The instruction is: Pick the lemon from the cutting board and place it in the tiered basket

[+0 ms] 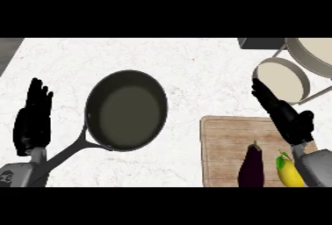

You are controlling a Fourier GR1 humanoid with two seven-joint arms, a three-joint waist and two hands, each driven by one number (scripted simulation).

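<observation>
The lemon (290, 173), yellow with a green tip, lies near the front right corner of the wooden cutting board (224, 134), partly hidden by my right forearm. My right hand (285, 116) hovers open over the board's far right corner, fingers straight and pointing up-left toward the tiered basket (283, 81). It holds nothing, and the lemon sits behind its wrist. The basket's lower round tray is just beyond the fingertips, and its upper tray (319, 55) is at the far right corner. My left hand (34, 118) rests open at the left edge, fingers up.
A dark purple eggplant (251, 167) lies on the board just left of the lemon. A black frying pan (127, 110) sits left of centre, its handle running down toward my left forearm. A dark block (261, 42) stands at the back beside the basket.
</observation>
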